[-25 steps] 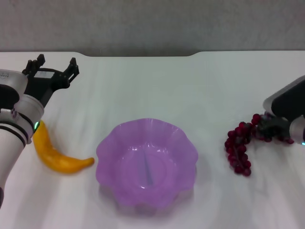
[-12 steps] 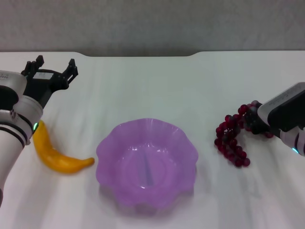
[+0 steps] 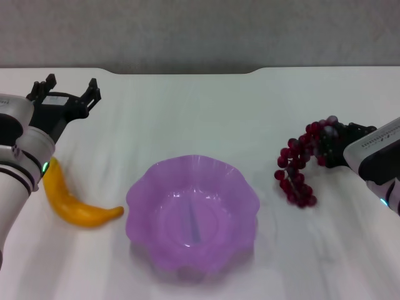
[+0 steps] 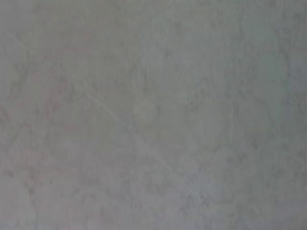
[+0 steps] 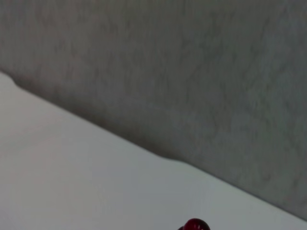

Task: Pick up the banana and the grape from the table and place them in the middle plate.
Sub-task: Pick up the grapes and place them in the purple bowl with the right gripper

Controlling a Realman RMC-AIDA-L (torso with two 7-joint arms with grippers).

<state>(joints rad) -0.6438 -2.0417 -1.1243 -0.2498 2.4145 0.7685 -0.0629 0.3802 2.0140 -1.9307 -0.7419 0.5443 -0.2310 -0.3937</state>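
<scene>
The purple scalloped plate (image 3: 150, 187) stands in the middle of the white table (image 3: 206, 112). The yellow-orange banana (image 3: 72, 203) lies on the table to the plate's left. My left gripper (image 3: 67, 89) is open and empty, raised behind the banana near the far left. My right gripper (image 3: 334, 145) is shut on the top of the dark red grape bunch (image 3: 297, 169), which hangs above the table to the right of the plate. One grape (image 5: 194, 224) shows at the edge of the right wrist view. The left wrist view shows only grey wall.
The table's far edge with its notch (image 3: 181, 71) runs along a grey wall (image 3: 200, 31). In the right wrist view the table edge (image 5: 120, 139) and the wall show.
My right gripper has lifted the grape bunch off the table and carried it left toward the plate. The left gripper has barely moved. The banana and the plate are still.
</scene>
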